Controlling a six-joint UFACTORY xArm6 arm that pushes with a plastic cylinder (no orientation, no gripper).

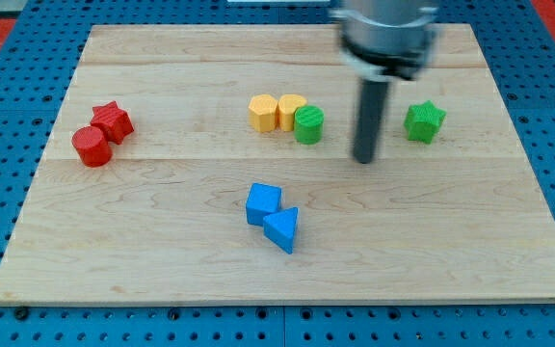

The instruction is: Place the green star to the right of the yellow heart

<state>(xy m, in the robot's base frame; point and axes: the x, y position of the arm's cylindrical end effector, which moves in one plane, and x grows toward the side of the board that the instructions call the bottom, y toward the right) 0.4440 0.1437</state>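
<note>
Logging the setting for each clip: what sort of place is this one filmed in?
Most likely a lab test bench, not a home. A wooden board lies on a blue perforated surface, a dark rod with my tip stands on it, and small blocks like the green star are scattered about.

the green star (425, 121) lies flat on the wooden board toward the view's right, in the upper half, its short points spread outward and its top face lighter than its sides. it stands alone, touching no other block. the yellow heart (290, 111) lies flat near the board's middle, in the same row, well apart from the star on the view's left. its lobes face the view's top, and it is pressed between two neighbouring blocks, touching both.
</note>
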